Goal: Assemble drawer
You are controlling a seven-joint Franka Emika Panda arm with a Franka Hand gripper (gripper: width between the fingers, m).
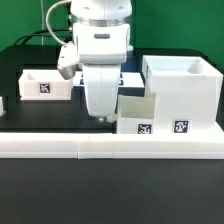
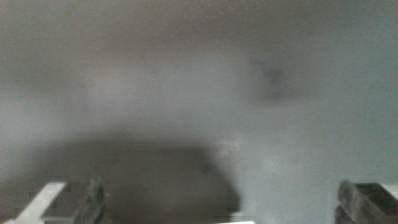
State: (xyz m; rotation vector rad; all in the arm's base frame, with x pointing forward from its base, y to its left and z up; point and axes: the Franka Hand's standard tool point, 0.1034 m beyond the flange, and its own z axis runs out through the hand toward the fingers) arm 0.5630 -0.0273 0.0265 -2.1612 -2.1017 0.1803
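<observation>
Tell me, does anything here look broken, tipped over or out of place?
Nothing much. The small tray and the large housing both stand upright and look whole in the exterior view. The only odd thing is the wrist view: a grey blur, with just the fingers of the gripper showing, set wide apart.

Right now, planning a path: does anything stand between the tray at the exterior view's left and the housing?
Yes. The gripper hangs between that tray and the housing, and a second tray sits beside the housing, also between them.
</observation>
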